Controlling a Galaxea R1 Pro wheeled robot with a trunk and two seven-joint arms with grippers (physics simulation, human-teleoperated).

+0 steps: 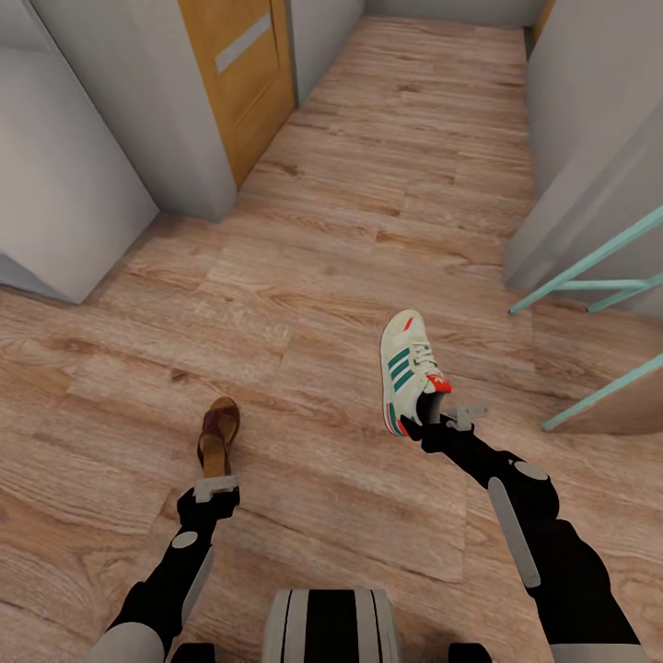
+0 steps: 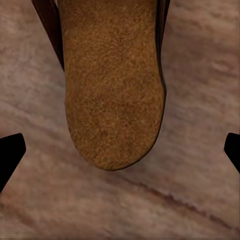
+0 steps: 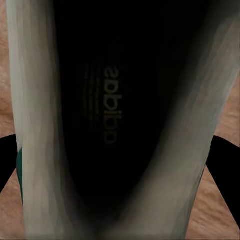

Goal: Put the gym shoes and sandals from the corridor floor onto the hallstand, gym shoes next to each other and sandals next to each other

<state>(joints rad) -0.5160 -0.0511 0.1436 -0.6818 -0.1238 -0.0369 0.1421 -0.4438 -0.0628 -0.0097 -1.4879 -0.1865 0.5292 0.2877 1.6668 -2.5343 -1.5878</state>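
Note:
A cream-white gym shoe with green stripes and a red heel tab hangs rolled to one side above the corridor floor, toe pointing away from me. My right gripper is shut on its heel. In the right wrist view the black fingertips press both sides of the gym shoe's dark opening. A dark-brown sandal with a tan insole lies on the floor at the left. My left gripper stands open just behind its heel, fingertips well apart from it. The hallstand is partly in view at the right.
Grey walls narrow the corridor on both sides. A wooden door stands at the far left. The hallstand's teal-barred frame juts in at the right. Bare plank floor stretches ahead down the middle.

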